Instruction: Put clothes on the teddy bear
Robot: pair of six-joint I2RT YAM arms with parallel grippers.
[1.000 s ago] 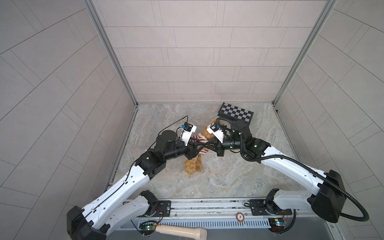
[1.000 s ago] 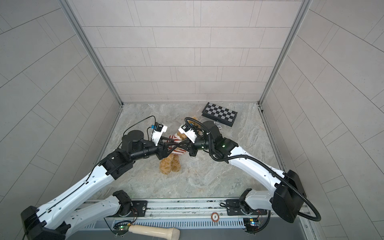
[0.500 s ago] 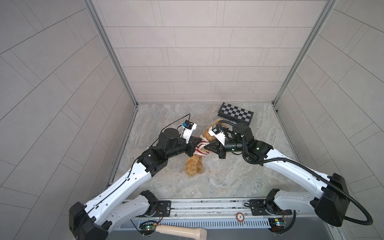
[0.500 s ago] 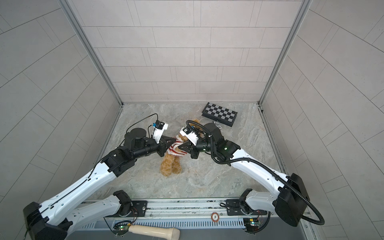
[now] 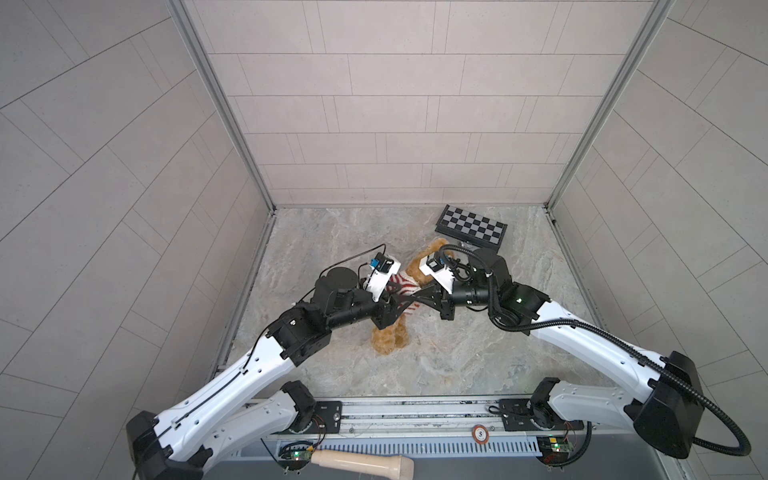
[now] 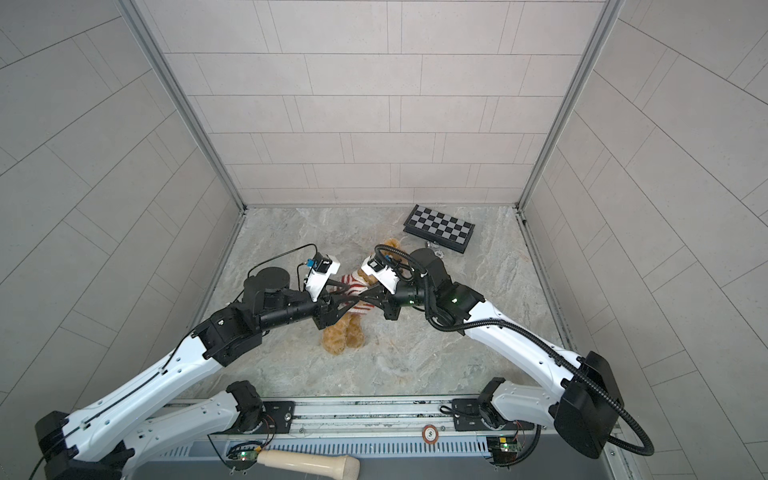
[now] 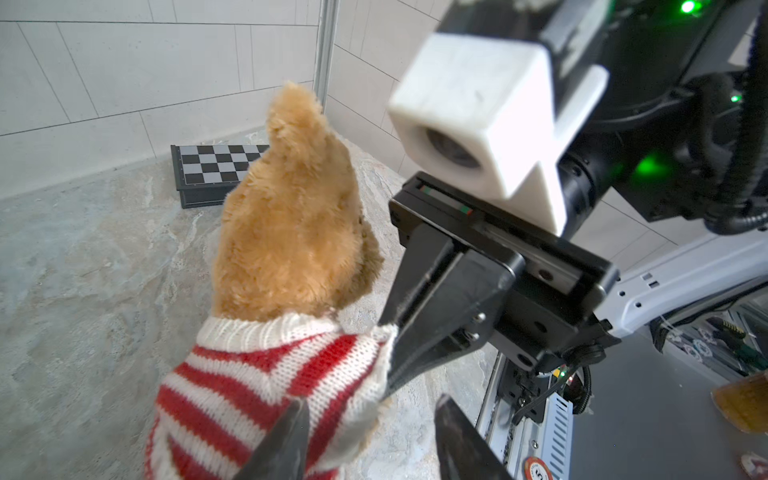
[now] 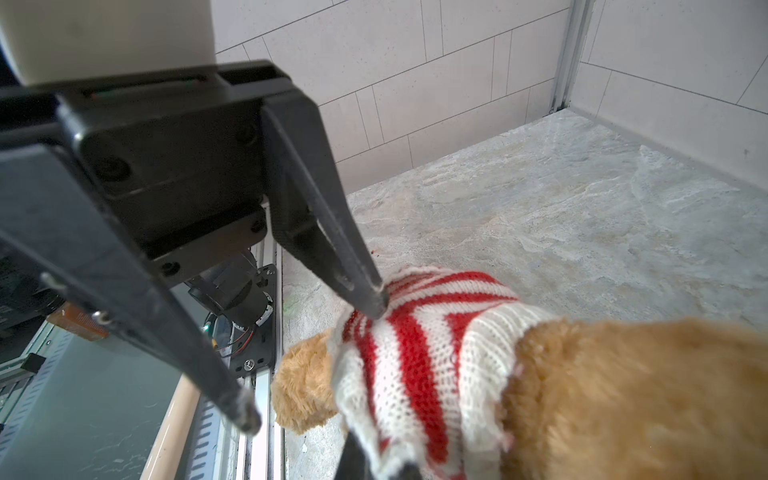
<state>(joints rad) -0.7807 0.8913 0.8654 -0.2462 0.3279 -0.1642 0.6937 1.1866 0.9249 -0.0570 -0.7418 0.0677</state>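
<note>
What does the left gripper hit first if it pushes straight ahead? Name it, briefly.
The striped sweater on the teddy bear: it lies right between the left gripper's open jaws, and one fingertip looks to be touching the knit. Just beyond is the right gripper, shut on the sweater's edge.

Greyish marble-look table (image 5: 478, 353). A folded black-and-white chessboard (image 5: 471, 227) lies flat near the back right corner. The teddy bear (image 5: 388, 338) is around the middle, legs toward the front edge. That's about it.
</note>
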